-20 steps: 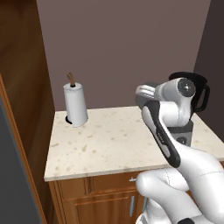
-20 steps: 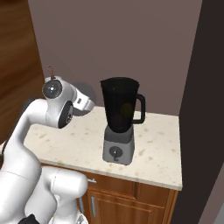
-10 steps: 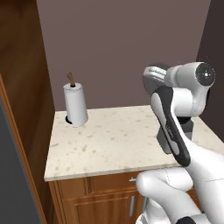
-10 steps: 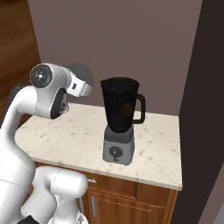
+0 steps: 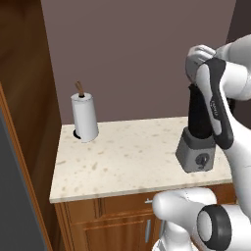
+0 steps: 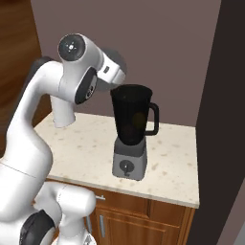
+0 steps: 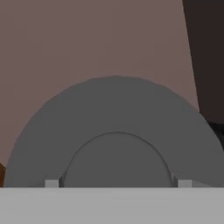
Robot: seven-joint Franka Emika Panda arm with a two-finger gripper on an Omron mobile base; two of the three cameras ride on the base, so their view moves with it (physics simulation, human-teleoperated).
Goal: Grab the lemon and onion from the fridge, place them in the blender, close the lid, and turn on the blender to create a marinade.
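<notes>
Here, the gripper (image 6: 114, 68) hangs high over the counter (image 6: 172, 167) with the lid (image 7: 114, 131) carried in front of it, the flat dark grey disc seen broadside and close in the hand view, where it blocks the fingertips, so how wide the jaws stand cannot be told from these pictures; the disc appears held, but the grasp itself is hidden. Below and just ahead of the hand stands the blender (image 6: 131, 131), its black jar open-mouthed and upright on the squat grey base with the knob facing the robot, and a faint orange glow low in the jar in the right base view suggests the lemon (image 6: 139, 119) already lies inside, though the onion cannot be made out through the dark wall. In the left base view the arm's own forearm crosses in front of the jar, leaving the base of the blender (image 5: 197, 154) plain beneath the hand. Well off to the hand's left, near the back wall, a paper-towel roll (image 5: 84, 117) stands clear of the work. The lid is probably carried high and tilted so that it can pass over the jar's rim before being levelled and lowered; the risk is a skewed seat on the mouth, or a nudge that shifts the jar on its base
</notes>
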